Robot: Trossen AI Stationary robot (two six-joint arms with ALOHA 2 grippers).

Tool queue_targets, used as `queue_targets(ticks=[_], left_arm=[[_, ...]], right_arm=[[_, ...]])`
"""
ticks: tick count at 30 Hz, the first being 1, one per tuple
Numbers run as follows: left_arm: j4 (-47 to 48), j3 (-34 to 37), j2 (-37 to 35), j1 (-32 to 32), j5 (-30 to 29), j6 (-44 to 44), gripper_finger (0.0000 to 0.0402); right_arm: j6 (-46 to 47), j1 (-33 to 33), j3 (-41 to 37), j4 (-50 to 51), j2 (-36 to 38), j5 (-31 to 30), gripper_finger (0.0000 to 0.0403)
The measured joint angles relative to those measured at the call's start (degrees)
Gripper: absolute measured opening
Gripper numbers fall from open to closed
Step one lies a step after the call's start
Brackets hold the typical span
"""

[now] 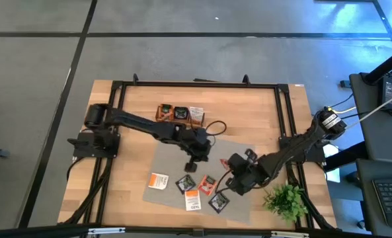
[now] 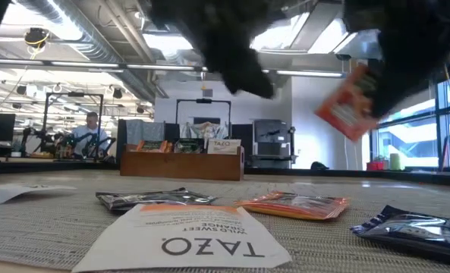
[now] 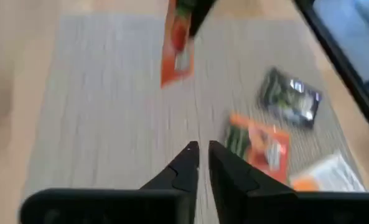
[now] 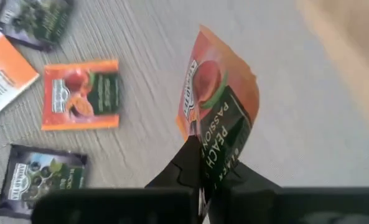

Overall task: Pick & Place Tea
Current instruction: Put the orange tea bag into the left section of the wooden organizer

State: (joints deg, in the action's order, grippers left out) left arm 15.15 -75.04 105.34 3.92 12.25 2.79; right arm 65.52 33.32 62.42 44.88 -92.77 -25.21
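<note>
My right gripper (image 4: 203, 152) is shut on an orange tea sachet (image 4: 218, 93), held in the air over the grey mat (image 1: 176, 155). That sachet also shows in the low view (image 2: 351, 98) and in the left wrist view (image 3: 175, 53). My left gripper (image 3: 203, 155) hovers above the mat (image 3: 109, 112) just left of it (image 1: 197, 158), fingers almost together and holding nothing. Several sachets lie flat on the mat's near part: a white-and-orange one (image 1: 158, 180), a dark one (image 1: 186, 184), an orange one (image 4: 81, 94) and another dark one (image 4: 41, 180). My right gripper pinches the orange sachet between its two fingers at one edge (image 4: 212, 146). The fingers come slanting down from above. The sachet is lifted clear of the mat and sticks out tilted beyond the fingertips (image 2: 351, 98).
A wooden tray (image 1: 179, 114) with sachets standing in it sits near the table's far edge, beyond the mat. A small green plant (image 1: 285, 198) stands at the near right corner. Black frame rails (image 1: 196, 84) border the table. The mat's far part lies bare.
</note>
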Motion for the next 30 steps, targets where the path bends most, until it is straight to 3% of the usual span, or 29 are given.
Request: queue_targets(ticks=[2,6,13,18,21,30], left_arm=[[4.7,1.7,-4.5,0.0,-1.2,-0.1,0.0049],[3.6,7.7,-15.1,0.0,-4.6,-4.0,0.0080],[-14.1,25.0,-28.7,3.3,-8.0,-10.8,0.0129],[-25.8,34.6,-31.4,5.8,-10.4,-12.6,0.0141],[-29.6,37.7,-31.5,6.8,-11.6,-12.8,0.0140],[-30.8,39.1,-30.8,7.7,-18.8,-17.1,0.0138]], right_arm=[[-5.6,-1.5,1.6,0.7,0.0,-1.3,0.0009],[-17.2,-4.9,2.2,-3.8,0.0,-2.2,0.0009],[-38.0,-11.0,2.0,-18.7,-0.1,-0.7,0.0009],[-51.7,-15.3,2.0,-32.8,-1.1,8.7,0.0009],[-54.3,-17.2,2.0,-36.7,-2.5,12.8,0.0009],[-53.8,-18.9,1.9,-38.2,-6.7,14.9,0.0009]])
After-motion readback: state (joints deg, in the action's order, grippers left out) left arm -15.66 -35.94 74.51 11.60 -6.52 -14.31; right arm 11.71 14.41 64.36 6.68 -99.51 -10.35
